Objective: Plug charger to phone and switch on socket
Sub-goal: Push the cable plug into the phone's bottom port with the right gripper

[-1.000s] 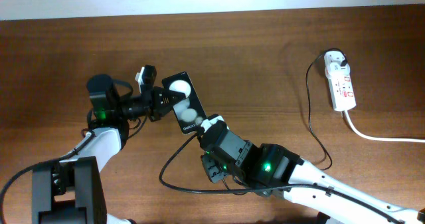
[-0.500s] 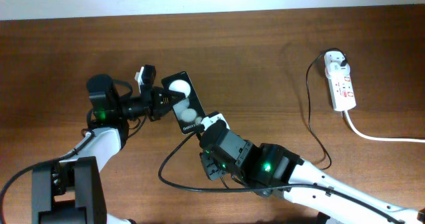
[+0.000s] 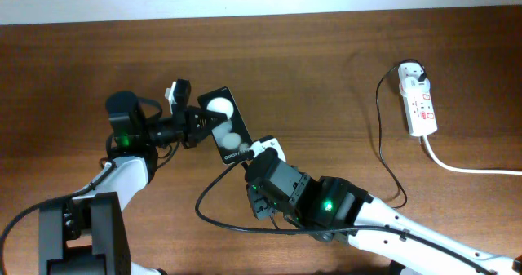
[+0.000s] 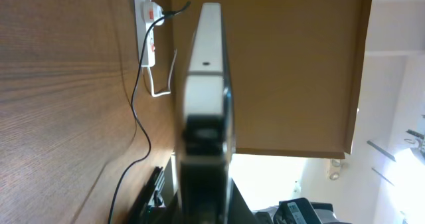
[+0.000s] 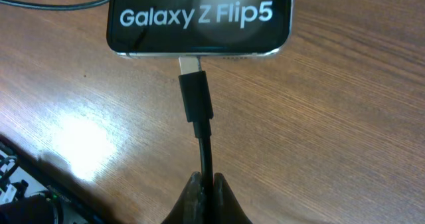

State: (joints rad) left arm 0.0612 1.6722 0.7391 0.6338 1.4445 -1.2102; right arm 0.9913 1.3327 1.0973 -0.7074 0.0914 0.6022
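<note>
The phone (image 3: 226, 128) is black, with two white circles on its screen. My left gripper (image 3: 198, 125) is shut on its left edge. In the left wrist view the phone (image 4: 206, 84) shows edge-on between the jaws (image 4: 206, 184). My right gripper (image 3: 254, 156) is shut on the charger cable (image 5: 206, 151) just behind its black connector (image 5: 195, 96). The connector's metal tip touches the phone's bottom edge (image 5: 199, 18), and part of the tip still shows. The charger cable (image 3: 382, 136) runs from the round adapter in the white socket (image 3: 418, 102) at the far right.
The socket's thick white cord (image 3: 465, 169) leaves to the right edge. The charger cable loops over the table (image 3: 310, 71) below the right arm (image 3: 342, 210). The socket also shows in the left wrist view (image 4: 147, 24). Black base cables lie at the left.
My right gripper has moved slightly forward, bringing the connector up against the phone's bottom edge. The left gripper and phone have stayed put.
</note>
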